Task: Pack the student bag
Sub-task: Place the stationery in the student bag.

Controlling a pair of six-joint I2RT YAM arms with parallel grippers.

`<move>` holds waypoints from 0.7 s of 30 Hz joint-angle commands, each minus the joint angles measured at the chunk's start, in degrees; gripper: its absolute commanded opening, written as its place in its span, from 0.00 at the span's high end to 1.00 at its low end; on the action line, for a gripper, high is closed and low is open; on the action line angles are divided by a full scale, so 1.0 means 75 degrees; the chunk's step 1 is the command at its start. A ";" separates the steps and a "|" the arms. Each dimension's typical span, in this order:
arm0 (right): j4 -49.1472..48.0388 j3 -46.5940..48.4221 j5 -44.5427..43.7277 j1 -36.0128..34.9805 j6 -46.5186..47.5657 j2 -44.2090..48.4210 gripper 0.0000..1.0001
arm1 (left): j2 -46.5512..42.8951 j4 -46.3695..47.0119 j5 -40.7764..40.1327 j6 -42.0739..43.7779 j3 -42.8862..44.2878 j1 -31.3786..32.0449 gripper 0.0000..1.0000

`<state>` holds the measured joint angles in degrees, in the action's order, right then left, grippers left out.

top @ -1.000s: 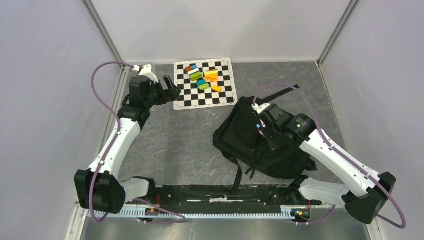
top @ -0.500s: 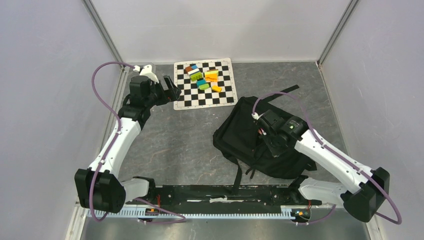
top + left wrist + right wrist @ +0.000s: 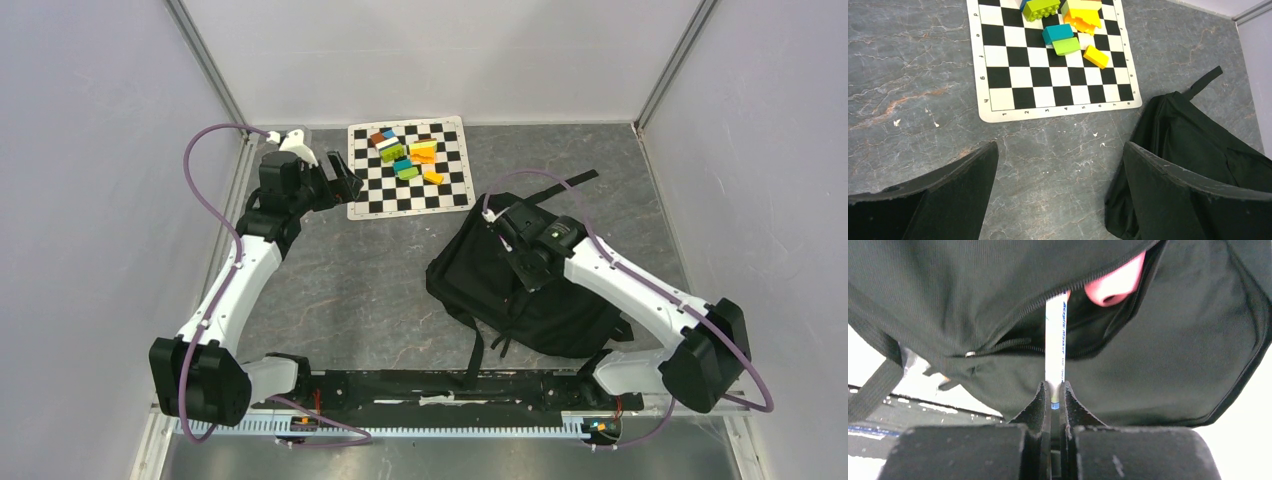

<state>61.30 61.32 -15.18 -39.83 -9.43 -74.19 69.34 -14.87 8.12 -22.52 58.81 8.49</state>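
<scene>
The bag [image 3: 478,272] lies slumped on the right half of the table [image 3: 370,290], about midway between the near and far edges, with its straps trailing towards the near edge. In the right wrist view its zip opening [image 3: 1013,322] gapes, and something pink [image 3: 1113,287] already sits inside it.

A thin white pen [image 3: 1056,340] with blue print stands at that opening. Its far end goes in past the zip teeth; how deep it reaches is hidden by the fabric. The right gripper [image 3: 1052,396] has its fingers pressed together on the pen's near end, so the bag's mouth lies straight ahead of the fingertips, close but not touching them.

The step in hand looks like feeding the pen into the bag. The next move probably calls for pushing it further along its own length until most of it is inside. The fingers would then part to let it drop, and the arm would draw back without snagging the zip or the loose flap.

Further out, the left gripper [image 3: 1059,150] hangs with its fingers wide apart and nothing between them. It is above bare table near the left edge, just off the near corner of a checkered mat [image 3: 998,75]. The mat lies at the far edge and carries a cluster of coloured blocks [image 3: 1068,42]; the bag's far corner is near the mat's right near corner.
</scene>
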 commanded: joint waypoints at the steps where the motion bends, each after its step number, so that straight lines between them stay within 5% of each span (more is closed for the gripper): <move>1: -0.1157 0.0226 -0.0324 0.0052 0.0451 -0.0183 1.00 | -0.0203 0.0085 0.0138 -0.0196 0.0195 0.0008 0.00; 18: -0.5076 -0.2353 -0.0430 0.0048 0.1011 0.1129 1.00 | -0.0265 0.0105 0.0217 -0.0196 0.0192 0.0014 0.00; 21: -0.5305 -0.2527 -0.0079 0.0045 0.1046 0.1461 0.77 | -0.0275 0.0137 0.0205 -0.0236 0.0159 0.0016 0.00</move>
<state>29.52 43.13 -16.84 -39.62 -2.83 -67.20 69.19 -14.90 8.71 -22.57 58.81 8.49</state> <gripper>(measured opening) 0.110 0.994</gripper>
